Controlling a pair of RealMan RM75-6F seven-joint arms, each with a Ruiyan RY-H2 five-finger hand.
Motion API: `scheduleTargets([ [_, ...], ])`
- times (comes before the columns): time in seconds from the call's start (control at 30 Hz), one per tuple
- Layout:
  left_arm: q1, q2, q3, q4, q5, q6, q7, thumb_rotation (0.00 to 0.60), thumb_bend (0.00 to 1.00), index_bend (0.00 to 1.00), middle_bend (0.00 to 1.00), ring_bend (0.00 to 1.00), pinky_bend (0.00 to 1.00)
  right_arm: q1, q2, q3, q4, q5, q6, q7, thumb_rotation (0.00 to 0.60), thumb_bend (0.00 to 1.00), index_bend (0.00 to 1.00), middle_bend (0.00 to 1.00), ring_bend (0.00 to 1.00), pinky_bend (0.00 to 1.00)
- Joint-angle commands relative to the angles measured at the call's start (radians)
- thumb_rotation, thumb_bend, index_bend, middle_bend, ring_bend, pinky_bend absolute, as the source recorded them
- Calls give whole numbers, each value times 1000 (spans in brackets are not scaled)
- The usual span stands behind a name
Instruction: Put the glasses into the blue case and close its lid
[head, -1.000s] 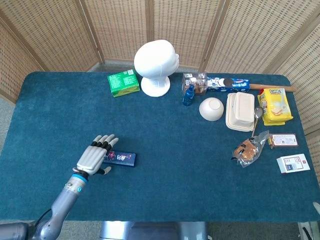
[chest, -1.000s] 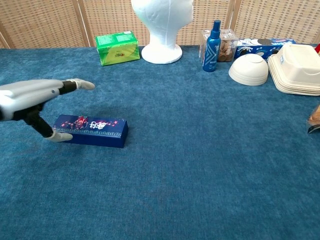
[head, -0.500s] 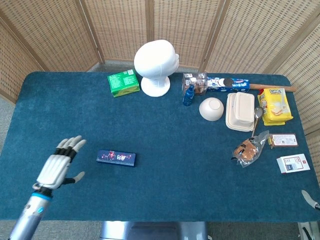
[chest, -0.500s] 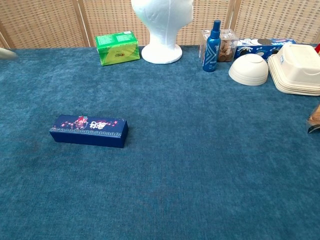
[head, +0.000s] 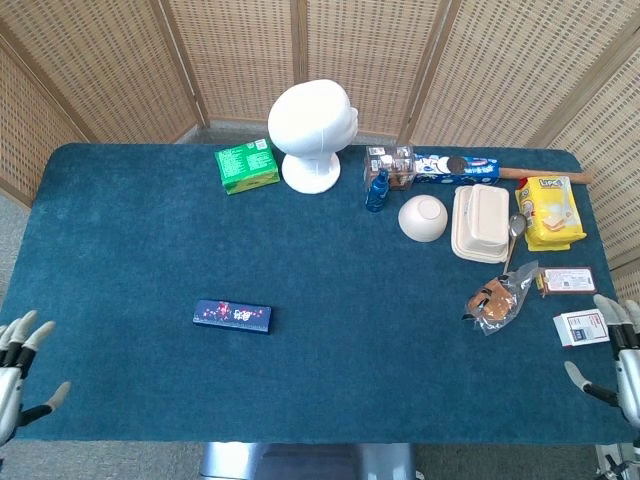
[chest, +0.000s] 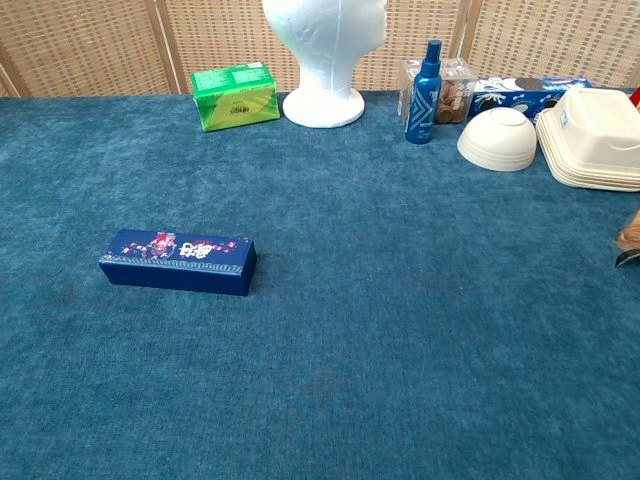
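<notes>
One blue case (head: 232, 316) lies lid-shut at the table's (head: 330, 290) seven o'clock, alone. Two hands, both cut off by the frame: left hand (head: 18, 370) and right hand (head: 618, 356), fingers spread, holding nothing (head view only). Glasses not visible.

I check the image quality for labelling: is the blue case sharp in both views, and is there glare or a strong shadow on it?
Head view: blue case small but sharp, no glare, lighting even. Chest view: the case is crisp, its lid print readable as a pattern, with only a soft shadow along its front edge on the table.
</notes>
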Motion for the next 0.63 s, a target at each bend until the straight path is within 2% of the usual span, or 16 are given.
scheduleTargets([
  [0.03, 37, -6, -1, 43, -16, 23, -40, 600, 219, 126, 4, 0, 0, 13, -13, 0, -16, 10, -19, -36, 523, 245, 0, 118, 0, 152],
  [0.2, 60, -18, -23, 78, -28, 32, -42, 600, 219, 138, 5, 0, 0, 28, -23, -1, -26, 14, -38, -67, 524, 244, 0, 118, 0, 151],
  [0.63, 67, 19, -66, 15, -5, 34, -15, 600, 219, 122, 2, 0, 0, 39, -49, -9, 13, 16, -49, -22, 525, 244, 0, 119, 0, 150],
])
